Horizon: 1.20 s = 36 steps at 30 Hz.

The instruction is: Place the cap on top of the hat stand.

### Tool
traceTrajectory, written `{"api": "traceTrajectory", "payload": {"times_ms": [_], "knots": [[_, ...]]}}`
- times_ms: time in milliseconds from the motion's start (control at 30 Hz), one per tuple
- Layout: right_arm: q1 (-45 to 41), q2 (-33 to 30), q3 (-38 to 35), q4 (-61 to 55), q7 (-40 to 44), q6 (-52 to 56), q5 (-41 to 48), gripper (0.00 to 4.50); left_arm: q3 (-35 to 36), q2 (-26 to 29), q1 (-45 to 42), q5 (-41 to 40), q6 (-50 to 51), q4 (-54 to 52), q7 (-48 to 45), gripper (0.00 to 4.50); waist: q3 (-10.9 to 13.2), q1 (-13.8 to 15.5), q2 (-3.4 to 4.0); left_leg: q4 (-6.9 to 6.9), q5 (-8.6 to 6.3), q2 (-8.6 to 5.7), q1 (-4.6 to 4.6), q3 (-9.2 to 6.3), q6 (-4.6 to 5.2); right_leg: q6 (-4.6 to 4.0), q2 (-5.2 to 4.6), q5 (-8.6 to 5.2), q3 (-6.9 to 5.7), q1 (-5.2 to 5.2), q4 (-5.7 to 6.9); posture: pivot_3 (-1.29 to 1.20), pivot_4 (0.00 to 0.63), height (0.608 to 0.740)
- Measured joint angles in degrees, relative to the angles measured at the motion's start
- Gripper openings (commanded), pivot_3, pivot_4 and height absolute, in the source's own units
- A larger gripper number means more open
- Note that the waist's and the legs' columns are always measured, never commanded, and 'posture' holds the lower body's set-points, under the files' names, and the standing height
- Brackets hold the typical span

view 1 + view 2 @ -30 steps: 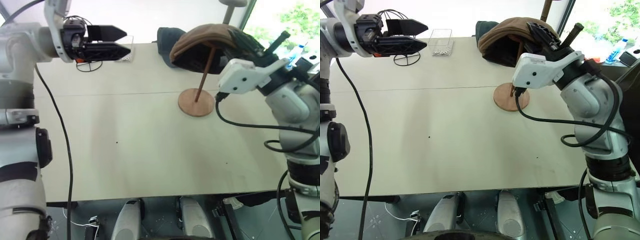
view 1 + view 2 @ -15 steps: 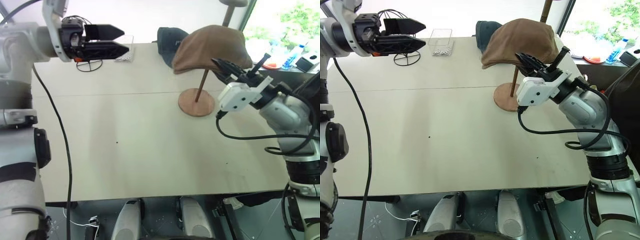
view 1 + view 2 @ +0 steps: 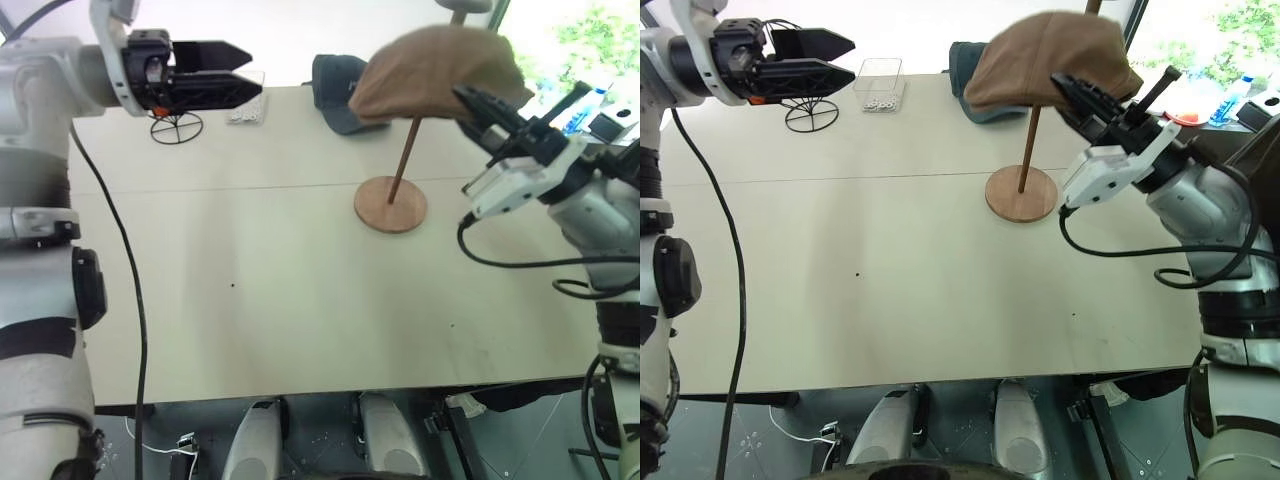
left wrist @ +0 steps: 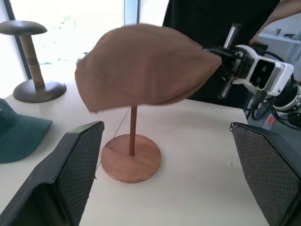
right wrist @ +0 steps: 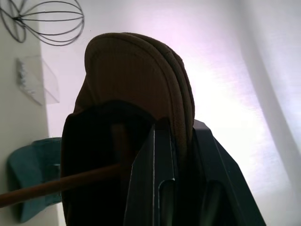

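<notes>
While clamped by right end effector, floppy reddish-brown cap, left end effector apart

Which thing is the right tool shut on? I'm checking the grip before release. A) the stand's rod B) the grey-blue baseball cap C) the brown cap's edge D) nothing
C: the right tool pinches the rim of the brown cap, which drapes over the hat stand.
</notes>
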Motion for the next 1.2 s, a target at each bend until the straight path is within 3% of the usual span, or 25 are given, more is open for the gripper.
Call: {"api": "traceTrajectory", "payload": {"times_ms": [200, 567, 767, 933, 1200], "knots": [[-1.7, 2.1, 0.7, 9.7, -1.1, -4.6, 2.8, 0.05, 0.0, -0.1, -0.5, 0.9, -0.8, 1.6, -0.5, 4.5, 0.0, 0.0, 0.01, -0.01, 0.0, 0.0, -0.01, 0.0, 0.0, 0.01, 0.0, 0.0, 0.0, 0.0, -0.02, 0.0, 0.15, 0.74], [3.2, 6.0, 4.0, 10.0, 0.1, -7.8, 5.4, 0.05, 0.0, 0.2, -0.8, 2.4, -1.1, 2.3, -1.4, 4.5, 0.0, -0.1, 0.01, 0.02, 0.0, 0.0, 0.0, 0.0, 0.0, 0.01, 0.0, 0.01, 0.0, 0.01, 0.02, 0.0, 0.15, 0.74], [4.6, 4.5, 3.8, 8.7, 1.1, -3.3, 4.1, 2.49, 0.0, 0.1, -1.2, 2.4, -1.1, 2.3, -1.4, 4.5, 0.0, 0.0, 0.01, 0.01, 0.0, 0.0, 0.0, -0.01, 0.0, 0.01, 0.01, 0.01, 0.0, 0.01, 0.02, 0.0, 0.15, 0.74], [13.6, 0.1, 2.4, -2.8, 6.2, 4.8, 6.8, 2.49, 0.0, 0.3, -1.1, 2.5, -1.1, 2.1, -1.3, 4.5, 0.0, 0.3, 0.01, 0.02, 0.0, 0.0, -0.02, -0.01, 0.0, 0.03, 0.01, -0.01, 0.0, 0.01, 0.02, 0.0, 0.15, 0.74], [30.1, -14.5, -7.2, -25.3, 27.1, 29.8, 31.5, 2.49, 0.0, 1.1, 0.2, 2.9, -2.7, 2.7, -1.5, 4.5, 0.0, 0.2, -0.01, 0.11, 0.0, 0.01, 0.07, -0.01, 0.01, 0.01, 0.0, 0.0, 0.0, 0.16, 0.02, 0.0, 0.15, 0.74]]}}
